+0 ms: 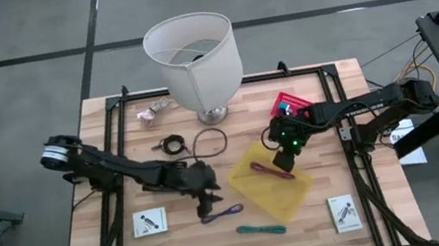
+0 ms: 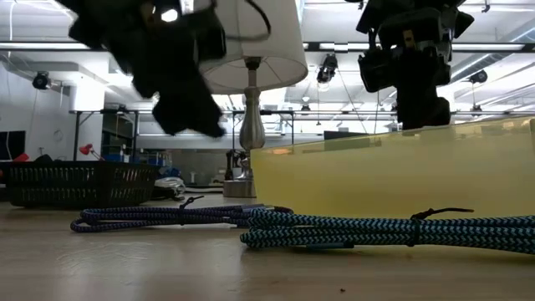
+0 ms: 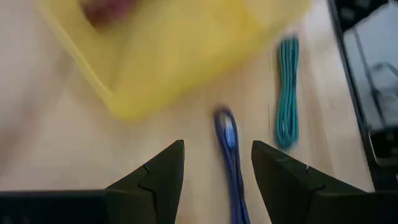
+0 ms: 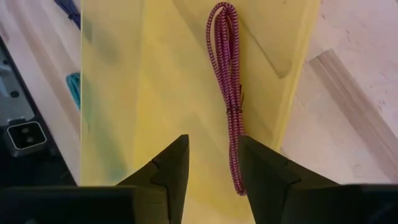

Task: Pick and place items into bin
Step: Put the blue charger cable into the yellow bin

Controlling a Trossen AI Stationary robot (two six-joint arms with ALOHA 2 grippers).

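1. Hovering over the purple tie (image 1: 221,214), left gripper (image 1: 207,202) fingers apart – tie's end lies between them, yellow bin (image 1: 279,197) edge just beyond.
2. Right gripper (image 1: 285,162) above the bin, fingers apart, empty; maroon tie (image 4: 229,81) lies inside.
3. Teal tie (image 1: 261,229) beside the bin – lampshade (image 1: 195,61) well apart.

in the left wrist view we see the yellow bin (image 3: 180,56) blurred, and a maroon smear (image 3: 109,9) in it is cut off by the frame. the purple tie (image 3: 231,168) runs out of frame between the fingers. in the low view the bin wall (image 2: 393,180) hides its contents, and both grippers are cropped above.
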